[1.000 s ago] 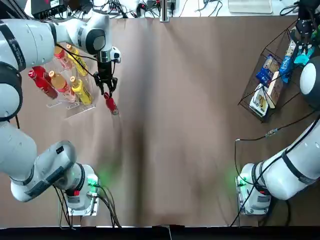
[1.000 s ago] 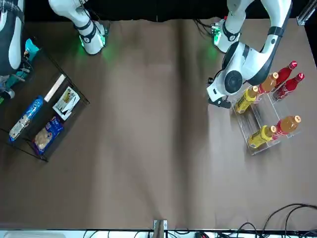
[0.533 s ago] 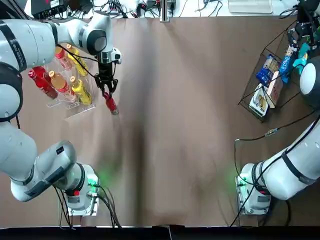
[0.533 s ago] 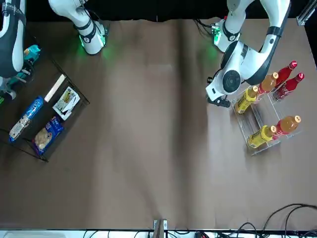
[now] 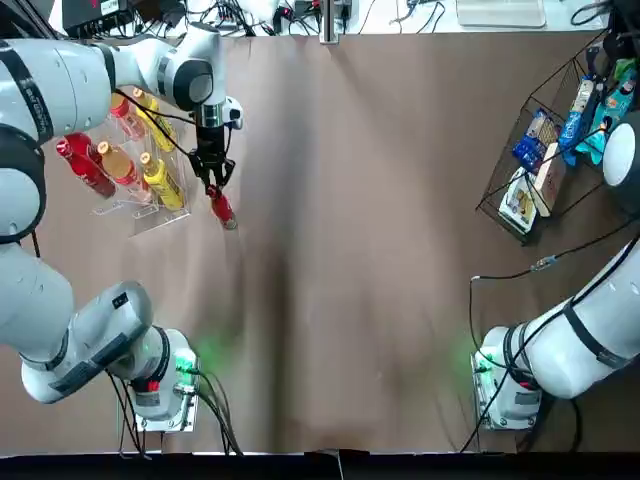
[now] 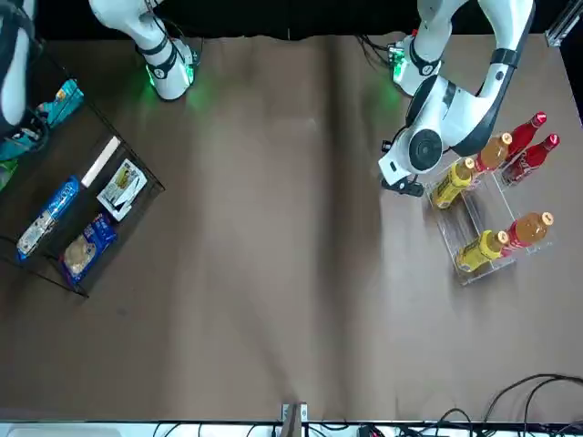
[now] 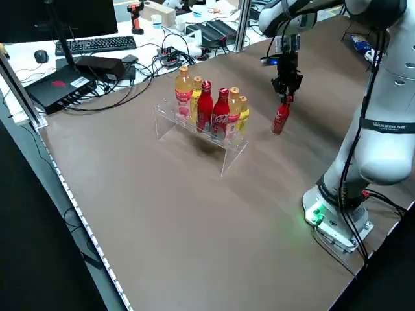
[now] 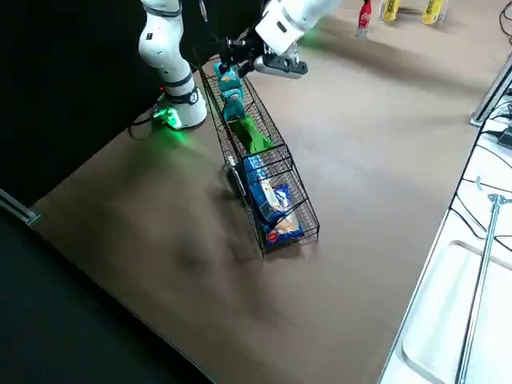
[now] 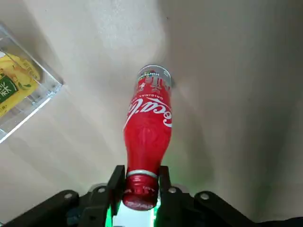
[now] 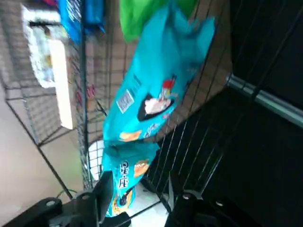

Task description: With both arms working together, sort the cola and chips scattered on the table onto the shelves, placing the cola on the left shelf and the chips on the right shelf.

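My left gripper (image 5: pixel 212 185) is shut on the red cap of a cola (image 5: pixel 221 208) bottle, which stands on the table beside the right end of the clear left shelf (image 5: pixel 150 215). In the left wrist view the fingers clamp the cola's (image 9: pixel 147 118) cap. Two more colas (image 7: pixel 206 107) stand on that shelf. My right gripper (image 8: pixel 240 62) is over the black wire right shelf (image 5: pixel 490 195), partly open, letting go of a teal chips packet (image 10: pixel 124 182). Another teal packet (image 10: pixel 156 94) and a green one (image 8: pixel 254 136) sit in the basket.
Orange-drink bottles (image 5: pixel 115 160) and yellow-labelled bottles (image 5: pixel 160 180) share the clear rack. Larger blue and white packs (image 8: pixel 272 196) fill the basket's near end. Cables, a keyboard and boxes (image 7: pixel 91 45) lie beyond the table's far edge.
The right gripper has opened partway, letting its teal packet go at the far right end of the basket. The left gripper and cola have barely moved.
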